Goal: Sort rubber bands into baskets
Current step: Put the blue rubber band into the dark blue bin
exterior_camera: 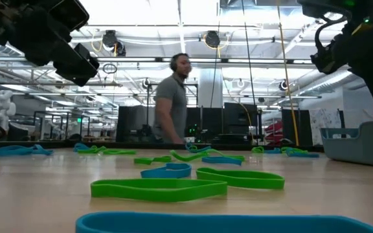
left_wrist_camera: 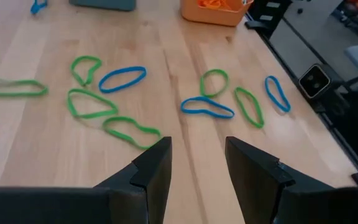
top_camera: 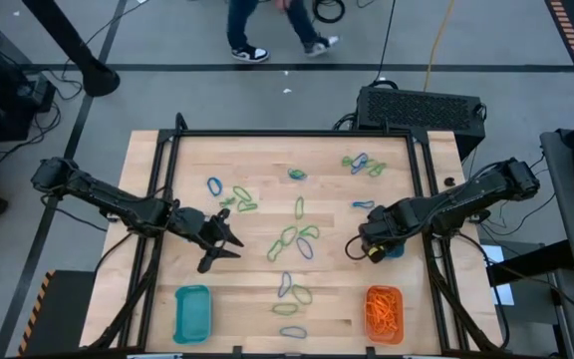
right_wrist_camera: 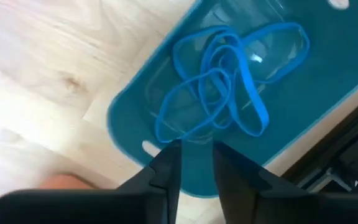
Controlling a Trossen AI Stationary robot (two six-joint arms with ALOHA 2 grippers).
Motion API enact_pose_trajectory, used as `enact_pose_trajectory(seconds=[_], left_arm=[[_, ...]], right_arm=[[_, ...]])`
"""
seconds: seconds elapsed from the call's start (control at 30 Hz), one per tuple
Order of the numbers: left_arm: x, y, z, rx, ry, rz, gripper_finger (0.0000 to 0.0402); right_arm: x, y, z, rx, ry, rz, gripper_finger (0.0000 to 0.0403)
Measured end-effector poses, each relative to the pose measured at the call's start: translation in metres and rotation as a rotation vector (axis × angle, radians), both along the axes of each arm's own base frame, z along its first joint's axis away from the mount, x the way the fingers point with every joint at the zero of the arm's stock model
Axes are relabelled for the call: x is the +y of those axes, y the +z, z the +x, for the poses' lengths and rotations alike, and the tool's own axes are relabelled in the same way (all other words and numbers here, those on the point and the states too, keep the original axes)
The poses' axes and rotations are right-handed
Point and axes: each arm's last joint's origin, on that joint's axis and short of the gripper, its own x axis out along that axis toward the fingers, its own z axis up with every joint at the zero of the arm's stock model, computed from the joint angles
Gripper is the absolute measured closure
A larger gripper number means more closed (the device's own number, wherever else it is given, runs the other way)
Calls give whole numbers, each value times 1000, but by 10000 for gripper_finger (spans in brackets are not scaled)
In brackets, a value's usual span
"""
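Wooden and pale, the table sits in a large workshop, with a person walking past behind it. Rubber bands in green and blue lie scattered across the middle of the table, with a few more near the far edge.

Three baskets stand toward the near and right sides. A teal basket sits at the near left, looking empty from above. An orange basket at the near right holds a heap of orange bands. The second teal basket lies under the right arm, mostly hidden from above.

The right end effector hangs over that teal basket — its fingers stand a narrow gap apart with nothing between them. Several blue bands lie tangled on the basket floor just below. This looks like the drop-off step for a blue band, judged as just finished.

The left end effector hovers over the left part of the table, fingers moderately open and empty. Green and blue bands lie on the wood ahead of it.

Next, one arm likely needs to reach a loose band on the table — the fingers must close low enough to pinch a thin, flat loop. The band's colour then decides which basket it goes to.
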Motion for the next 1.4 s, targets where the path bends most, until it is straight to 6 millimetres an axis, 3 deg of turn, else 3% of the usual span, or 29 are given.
enact_pose_trajectory(seconds=[0.3,0.6,0.73,1.1,1.27,1.4], left_arm=[[0,0,0,-11,-13,27,244],[-5,0,-2,1,-27,7,244],[-8,0,-2,-1,-38,6,244],[-12,2,-3,-25,-56,1,244],[-12,2,-3,-28,-62,13,244],[-11,2,-3,-41,-70,45,244]], right_arm=[[5,22,15,-123,5,33,301],[42,51,69,-810,230,110,308],[64,51,87,-983,346,116,308],[132,6,135,-922,570,168,308],[169,-7,163,-854,777,107,308],[184,-24,180,-745,923,21,308]])
